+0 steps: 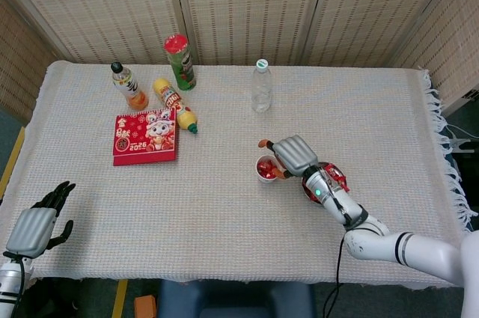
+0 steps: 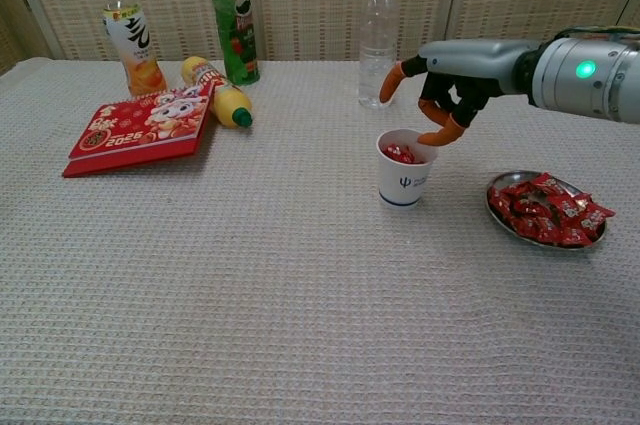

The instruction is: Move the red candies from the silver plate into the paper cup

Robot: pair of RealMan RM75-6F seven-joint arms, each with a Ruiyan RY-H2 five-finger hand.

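Woven white cloth covers the table [image 2: 250, 325], and nearest the robot, at about seven o'clock in the head view, the left hand [image 1: 34, 224] idles over the table's front left corner with its dark fingers spread and nothing in them.

Moving outward, the shallow round silver plate [image 2: 493, 207] sits at roughly four o'clock of table centre, heaped with small red foil-wrapped candies [image 2: 545, 210]. Just to its nine o'clock side stands the white paper cup with a blue base band [image 2: 405, 183], a few red candies [image 2: 402, 154] showing inside it. The right hand [image 2: 438, 80] hovers over the cup's mouth, its orange-tipped fingers [image 2: 389, 85] splayed apart and nothing visible between them; it looks open and empty.

The candies should be very light, and their crinkled wrappers slick and springy, so one could squirt out of a loose pinch. My judgement is that taking a single piece from the top of the heap, pinched across its plump middle instead of a twisted wrapper end, would hold best. The cup is light too and could tip if knocked on its rim.

Farther back, at twelve o'clock of the cup, stands a clear plastic water bottle [image 2: 378, 40]. Toward ten o'clock lie a red illustrated booklet [image 2: 140, 127], a yellow bottle on its side [image 2: 218, 93], an orange juice bottle [image 2: 130, 40] and a green crisp tube [image 2: 234, 25].
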